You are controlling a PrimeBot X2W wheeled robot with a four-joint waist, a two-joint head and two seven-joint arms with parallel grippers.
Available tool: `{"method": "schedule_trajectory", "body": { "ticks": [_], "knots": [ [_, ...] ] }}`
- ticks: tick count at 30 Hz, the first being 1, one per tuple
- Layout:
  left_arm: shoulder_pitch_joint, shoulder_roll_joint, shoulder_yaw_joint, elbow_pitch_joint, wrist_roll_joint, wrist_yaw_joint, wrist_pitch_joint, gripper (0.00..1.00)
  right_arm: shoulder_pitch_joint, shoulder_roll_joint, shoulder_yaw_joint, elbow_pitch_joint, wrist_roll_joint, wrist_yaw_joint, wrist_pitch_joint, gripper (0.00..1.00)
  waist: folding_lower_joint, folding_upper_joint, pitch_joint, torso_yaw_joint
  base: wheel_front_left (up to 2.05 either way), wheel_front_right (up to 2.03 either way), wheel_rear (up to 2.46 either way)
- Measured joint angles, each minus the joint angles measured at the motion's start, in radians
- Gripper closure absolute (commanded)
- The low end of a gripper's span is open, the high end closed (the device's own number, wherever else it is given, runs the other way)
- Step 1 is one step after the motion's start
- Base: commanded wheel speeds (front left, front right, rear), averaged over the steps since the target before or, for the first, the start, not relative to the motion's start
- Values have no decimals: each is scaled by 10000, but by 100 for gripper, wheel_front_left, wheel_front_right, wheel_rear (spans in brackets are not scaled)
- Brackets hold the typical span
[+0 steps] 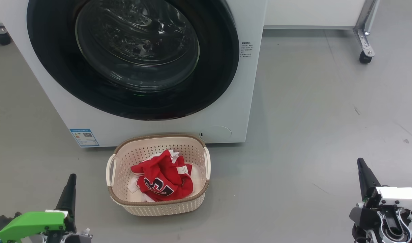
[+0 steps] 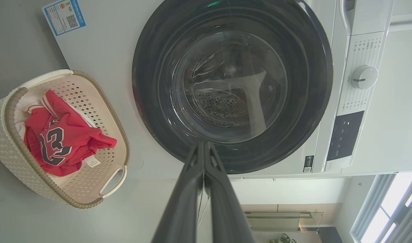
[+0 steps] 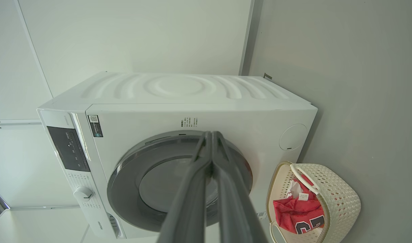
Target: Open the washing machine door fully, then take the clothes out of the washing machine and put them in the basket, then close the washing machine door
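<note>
The white washing machine (image 1: 226,111) stands ahead with its round black-rimmed door (image 1: 131,57) shut flat against the front; through the glass I see bare steel drum. On the floor in front sits the cream basket (image 1: 158,202) with the red clothes (image 1: 164,180) piled inside, a jersey with dark numerals on top. My left gripper (image 1: 71,178) is shut at the lower left, left of the basket and holding nothing. My right gripper (image 1: 360,162) is shut at the lower right, well clear of the basket. Both wrist views show the door (image 2: 233,84) (image 3: 179,182), the basket (image 2: 10,148) (image 3: 337,199) and closed fingers (image 2: 192,175) (image 3: 196,182).
Grey floor (image 1: 310,135) stretches to the right of the machine. A white cabinet on a metal leg with a caster (image 1: 365,57) stands at the back right. The machine's control panel and dial (image 2: 363,77) sit on its upper front.
</note>
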Motion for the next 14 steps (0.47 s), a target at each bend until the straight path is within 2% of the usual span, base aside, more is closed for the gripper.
{"method": "schedule_trajectory", "body": {
  "ticks": [14],
  "knots": [
    [-2, -2, 4, -2, 0, 0, 0, 100, 0, 0, 0, -6, 0, 0, 0, 100, 0, 0, 1, 1, 0, 0, 0]
  ]
}}
